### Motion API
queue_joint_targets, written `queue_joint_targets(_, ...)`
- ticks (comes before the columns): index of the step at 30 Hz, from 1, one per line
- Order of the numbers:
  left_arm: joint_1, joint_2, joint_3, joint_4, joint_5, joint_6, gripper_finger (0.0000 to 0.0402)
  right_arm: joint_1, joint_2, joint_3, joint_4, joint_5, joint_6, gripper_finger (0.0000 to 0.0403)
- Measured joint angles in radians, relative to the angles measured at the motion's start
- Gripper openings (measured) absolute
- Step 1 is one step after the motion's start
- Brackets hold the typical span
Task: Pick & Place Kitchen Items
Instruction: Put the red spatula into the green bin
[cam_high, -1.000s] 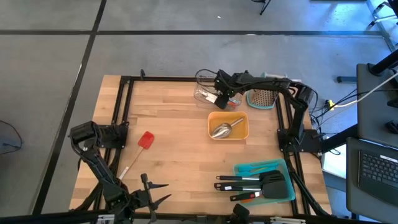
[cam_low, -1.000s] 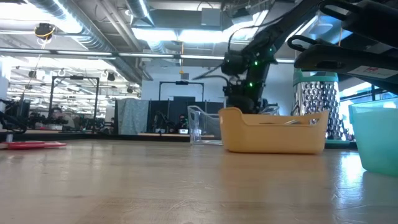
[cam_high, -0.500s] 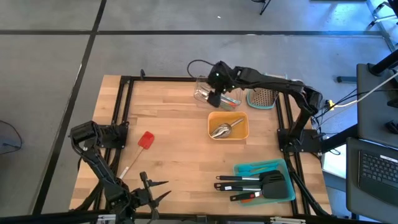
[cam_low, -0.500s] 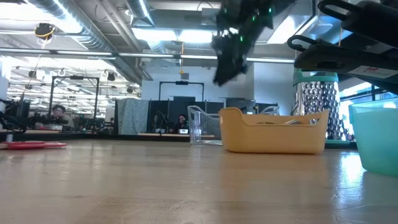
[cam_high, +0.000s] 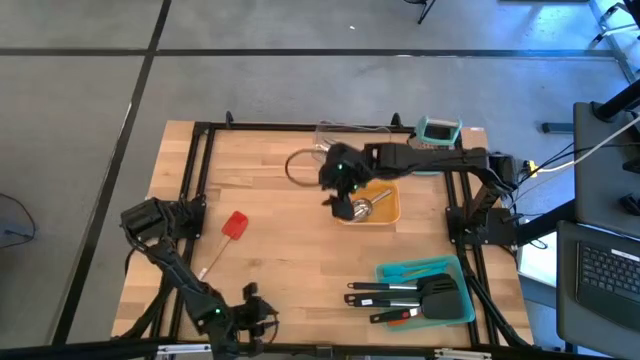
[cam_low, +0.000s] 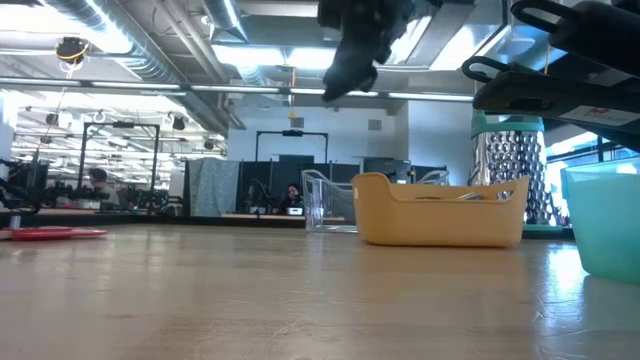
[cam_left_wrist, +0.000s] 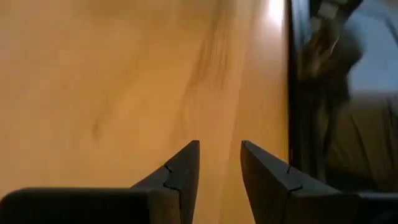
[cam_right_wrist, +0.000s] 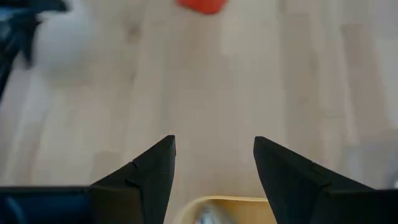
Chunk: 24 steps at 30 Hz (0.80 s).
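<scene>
— Where is the right hand (cam_high: 340, 195) being held?

— It is being carried above the bench (cam_high: 280, 250), over the near-left edge of the orange tray (cam_high: 385, 210). Its fingers (cam_right_wrist: 152, 165) are being kept spread, with nothing between them.

— And the steel scoop (cam_high: 362, 207)?

— It is lying inside the orange tray, partly covered by the right hand, so its long axis cannot be read with confidence.

— What is being seen on the left side of the bench?

— A red spatula (cam_high: 234, 226) is lying there alone, well apart from both hands. Its long axis is running diagonally — the red head is pointing toward the far right, the pale handle toward the near left.

— And the black-handled utensils (cam_high: 400, 295)?

— They are being held in the teal tray (cam_high: 400, 270) at the near right. Their long axes are running left to right, handles sticking out over the tray's left edge, broad heads pointing right.

— The left hand (cam_high: 255, 318)?

— It is being kept low at the near edge of the bench. Its fingers (cam_left_wrist: 183, 171) are being held a narrow gap apart, gripping nothing.

— Anything at the far edge?

— A clear tray (cam_high: 330, 135) and a steel grater (cam_high: 437, 133) with a teal top are standing there.
</scene>
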Motion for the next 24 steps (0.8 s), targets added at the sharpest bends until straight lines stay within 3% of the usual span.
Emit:
queue_joint_targets(3,-0.006,-0.001,0.031,-0.191,0.117,-0.207,0.0098,0.055,0.000,0.000,-0.020,-0.002,-0.002,0.0220)
queue_joint_targets(7,-0.040,-0.002,0.119,-0.632,0.267,-0.485,0.0077,0.118,0.000,0.000,-0.047,-0.001,-0.015,0.0220)
queue_joint_targets(13,-0.085,-0.006,0.254,-1.238,0.420,-0.667,0.0051,0.185,0.000,0.000,-0.048,-0.001,-0.015,0.0220)
queue_joint_targets(17,-0.097,-0.068,0.247,-1.417,0.510,-0.726,0.0044,0.209,0.000,0.000,-0.048,-0.001,-0.015,0.0220)
queue_joint_targets(22,-0.133,-0.210,0.142,-1.458,0.399,-0.899,0.0046,0.219,0.000,0.000,-0.047,0.007,-0.018,0.0220)
queue_joint_targets(24,-0.144,-0.291,0.069,-1.453,0.398,-0.996,0.0051,0.219,0.000,0.000,-0.043,0.009,-0.018,0.0220)
